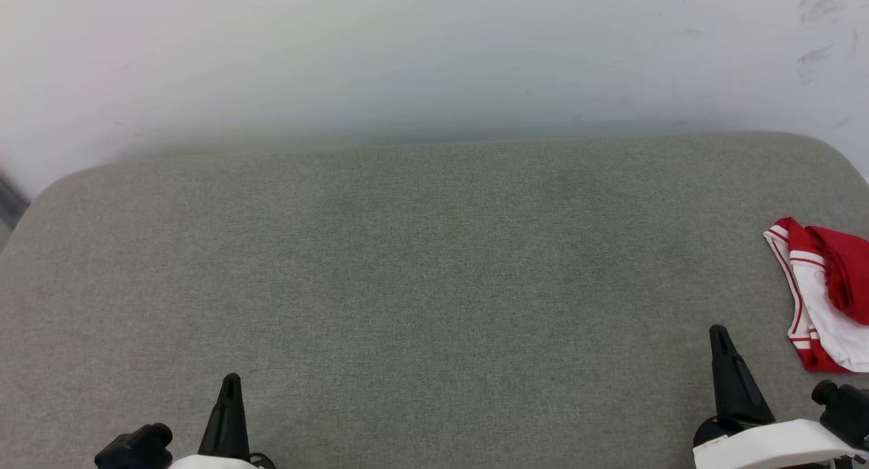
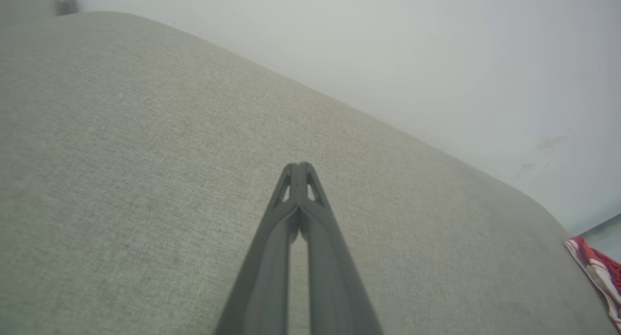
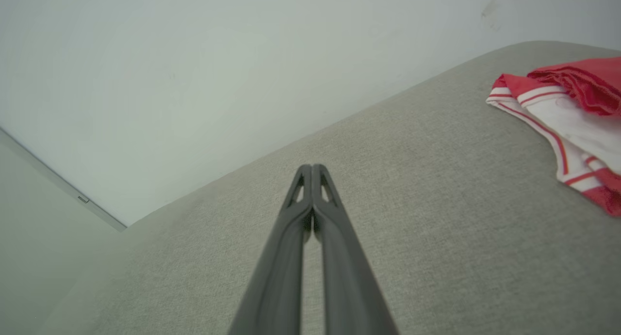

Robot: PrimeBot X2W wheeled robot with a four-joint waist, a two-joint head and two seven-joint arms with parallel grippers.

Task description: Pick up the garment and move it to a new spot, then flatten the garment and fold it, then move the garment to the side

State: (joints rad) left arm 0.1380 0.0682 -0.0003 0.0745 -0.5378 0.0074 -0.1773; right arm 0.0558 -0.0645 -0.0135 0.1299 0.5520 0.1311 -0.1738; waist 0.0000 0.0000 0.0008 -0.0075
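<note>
Low over the grey fabric cushion [image 1: 434,265], the left gripper [image 1: 231,381] and right gripper [image 1: 718,332] are each holding their fingers pressed together on nothing. The crumpled red jersey [image 1: 825,299] is lying far right on the cushion, near the right gripper.

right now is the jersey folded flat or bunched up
Bunched up: the jersey lies crumpled, red folds heaped over its white inside.

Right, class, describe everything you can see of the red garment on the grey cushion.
The garment is red cloth with white-and-red striped trim. It lies crumpled, its white inside showing and a red fold bunched on top, at the far right of the grey fabric cushion, partly cut off by the frame. No jaws touch it.
</note>
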